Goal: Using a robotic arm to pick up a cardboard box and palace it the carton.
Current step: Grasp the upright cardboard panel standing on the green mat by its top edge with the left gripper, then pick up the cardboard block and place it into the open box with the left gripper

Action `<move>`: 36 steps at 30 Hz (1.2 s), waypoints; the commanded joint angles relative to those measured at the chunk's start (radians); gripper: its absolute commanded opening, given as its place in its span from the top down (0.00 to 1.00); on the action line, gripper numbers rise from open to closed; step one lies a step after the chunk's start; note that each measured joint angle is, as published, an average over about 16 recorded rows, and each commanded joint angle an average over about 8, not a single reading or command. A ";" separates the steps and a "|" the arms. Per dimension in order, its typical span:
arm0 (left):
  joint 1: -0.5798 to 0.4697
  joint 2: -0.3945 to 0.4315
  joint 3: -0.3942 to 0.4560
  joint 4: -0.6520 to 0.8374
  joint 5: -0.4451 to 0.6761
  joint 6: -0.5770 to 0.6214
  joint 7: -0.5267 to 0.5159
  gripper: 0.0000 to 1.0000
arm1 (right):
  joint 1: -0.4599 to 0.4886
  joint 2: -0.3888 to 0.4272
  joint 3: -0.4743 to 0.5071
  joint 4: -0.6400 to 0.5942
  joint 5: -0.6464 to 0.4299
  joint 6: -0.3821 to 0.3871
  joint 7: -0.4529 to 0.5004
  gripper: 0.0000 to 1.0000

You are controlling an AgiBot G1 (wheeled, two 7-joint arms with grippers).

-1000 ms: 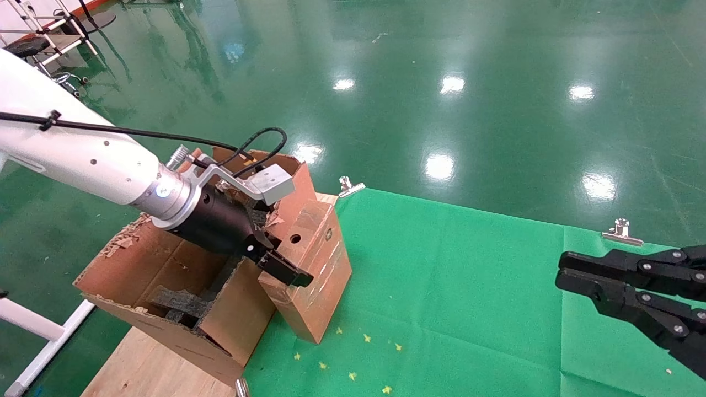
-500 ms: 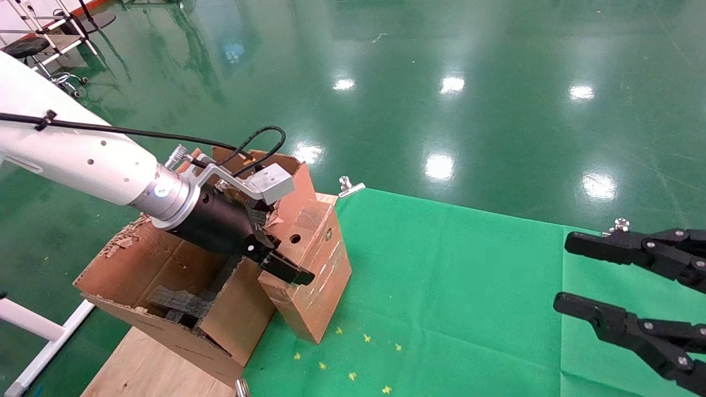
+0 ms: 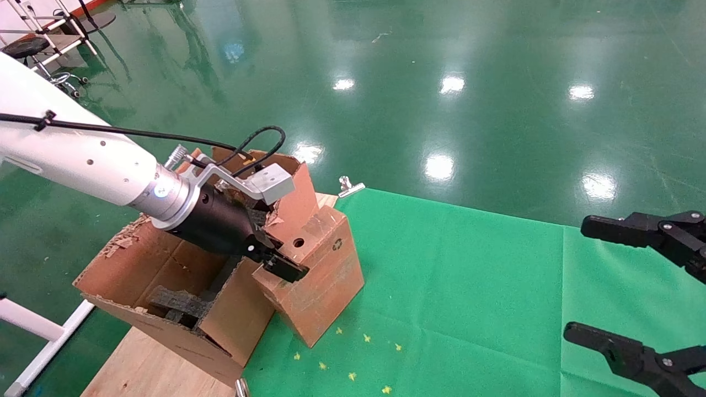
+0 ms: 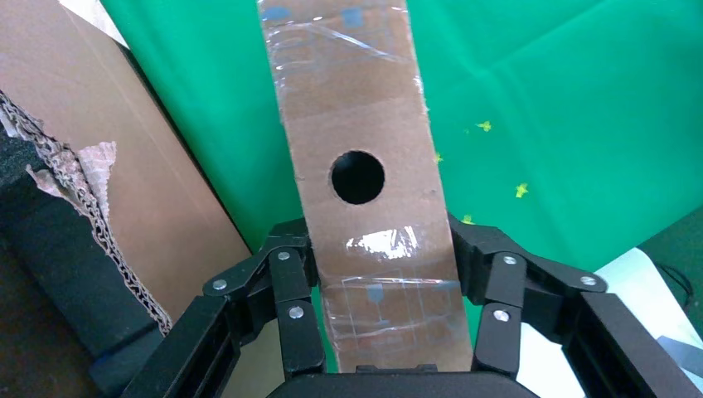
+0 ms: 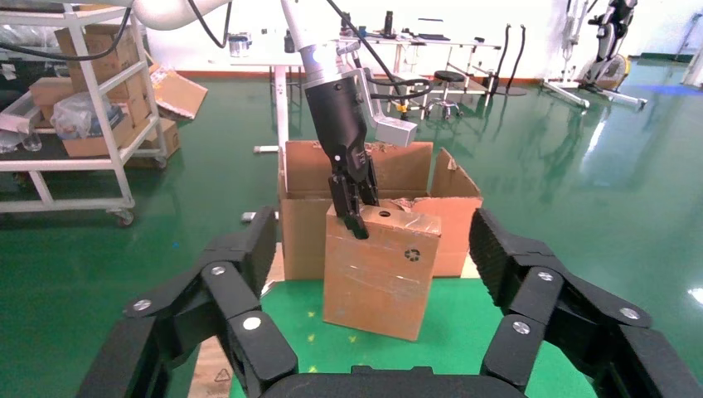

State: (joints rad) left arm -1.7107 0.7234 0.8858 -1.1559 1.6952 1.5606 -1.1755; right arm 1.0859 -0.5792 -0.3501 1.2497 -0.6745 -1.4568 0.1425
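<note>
My left gripper (image 3: 278,266), on the white arm, is closing on the top end of the small reddish-brown cardboard box (image 3: 322,281). The box is tilted, with its round hole and recycling symbol showing, and leans beside the carton's near flap. In the left wrist view the fingers (image 4: 290,261) close on both sides of the box's narrow top (image 4: 356,99). The large brown carton (image 3: 160,270), with ragged flaps and black foam (image 3: 176,303) inside, stands at the table's left. My right gripper (image 3: 598,281) is open and empty at the far right. It faces the box (image 5: 377,265) and carton (image 5: 303,195).
A green cloth (image 3: 469,286) covers the table and is held by metal clips (image 3: 350,186). Small yellow star marks (image 3: 353,353) lie in front of the box. Bare wood (image 3: 143,364) shows under the carton. A shiny green floor lies beyond.
The box has turned a little while my left gripper closes on its top. My right gripper has opened wide.
</note>
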 commanded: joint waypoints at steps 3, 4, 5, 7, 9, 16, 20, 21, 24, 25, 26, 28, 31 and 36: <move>-0.001 -0.001 -0.001 -0.001 -0.002 -0.002 0.001 1.00 | 0.000 0.000 0.000 0.000 0.000 0.000 0.000 0.00; -0.003 -0.003 -0.002 -0.003 -0.006 -0.004 0.003 1.00 | 0.000 0.000 0.000 0.000 0.000 0.000 0.000 0.00; -0.005 -0.005 -0.005 -0.005 -0.011 -0.006 0.005 1.00 | 0.000 0.000 0.000 0.000 0.000 0.000 0.000 0.00; -0.014 -0.012 -0.015 -0.012 -0.027 -0.012 0.014 1.00 | 0.000 0.000 0.000 0.000 0.000 0.000 0.000 0.00; -0.027 -0.024 -0.032 -0.022 -0.048 -0.023 0.027 1.00 | 0.000 0.000 0.000 0.000 0.000 0.000 0.000 0.00; -0.107 -0.085 -0.128 -0.053 -0.126 -0.087 0.087 1.00 | 0.000 0.000 0.000 0.000 0.000 0.000 0.000 0.00; -0.168 -0.138 -0.186 -0.051 -0.142 -0.128 0.122 1.00 | 0.000 0.000 0.000 0.000 0.000 0.000 0.000 0.00; -0.184 -0.154 -0.198 -0.049 -0.139 -0.136 0.130 1.00 | 0.000 0.000 0.000 0.000 0.000 0.000 0.000 0.00; -0.225 -0.198 -0.220 -0.038 -0.113 -0.148 0.148 1.00 | 0.000 0.000 0.000 0.000 0.000 0.000 0.000 0.00; -0.235 -0.212 -0.224 -0.032 -0.102 -0.149 0.151 1.00 | 0.000 0.000 0.000 0.000 0.000 0.000 0.000 0.00; -0.245 -0.226 -0.226 -0.024 -0.089 -0.148 0.154 1.00 | 0.000 0.000 0.000 0.000 0.000 0.000 0.000 0.00; -0.259 -0.253 -0.227 -0.008 -0.063 -0.144 0.160 1.00 | 0.000 0.000 0.000 0.000 0.000 0.000 0.000 0.00; -0.265 -0.290 -0.225 0.026 -0.035 -0.134 0.167 1.00 | 0.000 0.000 0.000 0.000 0.000 0.000 0.000 0.00; -0.243 -0.341 -0.214 0.079 -0.009 -0.126 0.186 1.00 | 0.000 0.000 0.000 0.000 0.000 0.000 0.000 0.00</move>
State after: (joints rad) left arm -1.9459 0.3886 0.6735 -1.0796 1.6828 1.4261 -0.9874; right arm 1.0860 -0.5791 -0.3503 1.2496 -0.6744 -1.4568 0.1424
